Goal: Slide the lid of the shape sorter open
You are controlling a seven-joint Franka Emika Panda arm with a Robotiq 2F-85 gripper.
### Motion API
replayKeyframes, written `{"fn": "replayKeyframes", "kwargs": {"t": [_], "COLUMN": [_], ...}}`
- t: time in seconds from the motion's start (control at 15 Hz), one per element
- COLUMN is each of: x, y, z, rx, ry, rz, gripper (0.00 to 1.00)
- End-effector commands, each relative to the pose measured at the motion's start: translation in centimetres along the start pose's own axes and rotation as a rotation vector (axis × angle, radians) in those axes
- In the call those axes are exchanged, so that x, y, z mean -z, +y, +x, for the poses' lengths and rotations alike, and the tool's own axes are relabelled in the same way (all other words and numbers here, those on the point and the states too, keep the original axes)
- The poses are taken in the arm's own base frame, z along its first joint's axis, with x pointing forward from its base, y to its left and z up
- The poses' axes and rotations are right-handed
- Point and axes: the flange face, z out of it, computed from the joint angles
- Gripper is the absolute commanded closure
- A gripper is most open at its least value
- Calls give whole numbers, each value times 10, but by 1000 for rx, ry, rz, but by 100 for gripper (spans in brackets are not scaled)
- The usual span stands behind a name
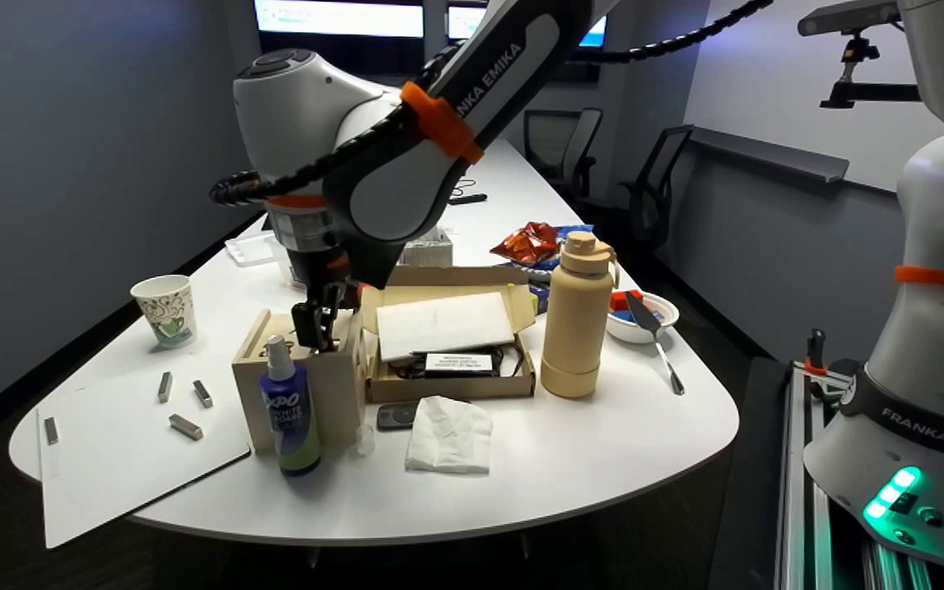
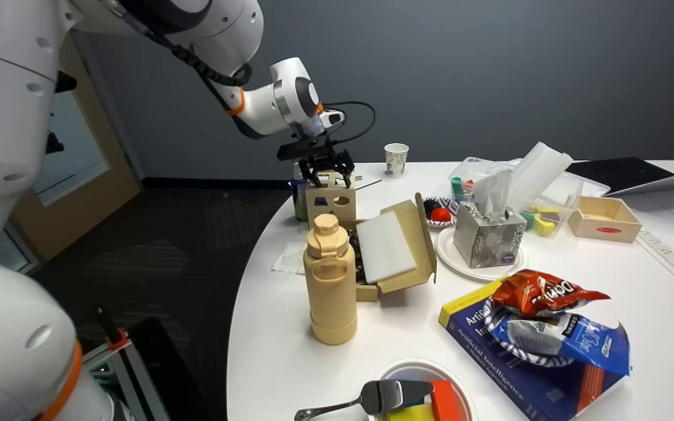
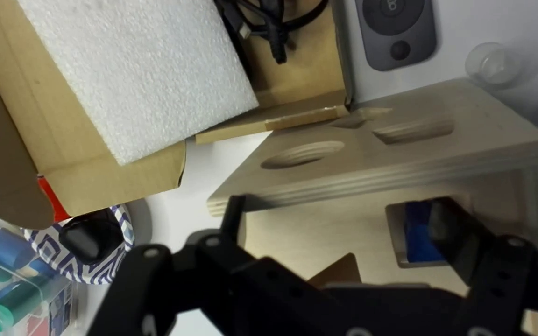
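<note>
The shape sorter is a pale wooden box near the table's end; it also shows in an exterior view and in the wrist view. Its lid is the top panel, with a square hole showing something blue inside and a partly hidden triangular hole. My gripper is open over the lid. One finger is at the lid's outer end by the box edge. The other finger overlaps the square hole; I cannot tell how deep it reaches. The gripper shows at the box top in both exterior views.
A purple spray bottle stands close against the sorter's side. An open cardboard box with white foam lies right beside it. A tan bottle, a remote, a paper cup and a whiteboard are nearby.
</note>
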Motion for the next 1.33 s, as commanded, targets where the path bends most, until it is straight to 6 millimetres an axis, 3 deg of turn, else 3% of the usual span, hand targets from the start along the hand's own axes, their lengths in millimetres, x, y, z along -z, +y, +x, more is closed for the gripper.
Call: {"fn": "replayKeyframes", "kwargs": {"t": [0.0,1.27], "x": [2,-15], "y": [1,38], "z": [10,23], "rx": [15,-33], "ry": [-3,-19], "rz": [-46,-101], "gripper": [0,0]}}
